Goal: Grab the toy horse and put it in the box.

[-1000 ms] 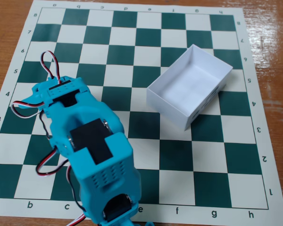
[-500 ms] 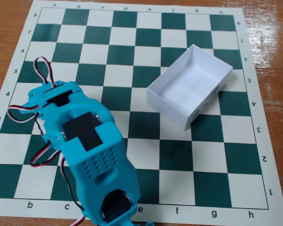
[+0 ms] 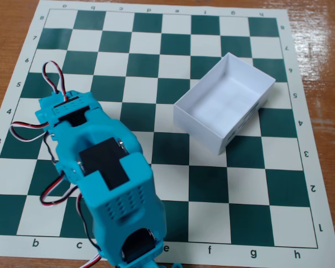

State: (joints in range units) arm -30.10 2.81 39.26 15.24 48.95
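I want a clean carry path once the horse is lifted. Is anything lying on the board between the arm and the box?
Nothing visible does. The chessboard squares between the blue arm and the white box are bare, and the box is empty. The toy horse and the gripper are hidden beneath the arm in the fixed view.

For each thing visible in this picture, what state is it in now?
box: upright, open on top, empty, resting tilted across the board squares.
chessboard mat: lying flat on the wooden table.
arm: reaching over the mat's left side in the fixed view.
end effector: hidden under the arm, open or shut cannot be told.
toy horse: not visible.
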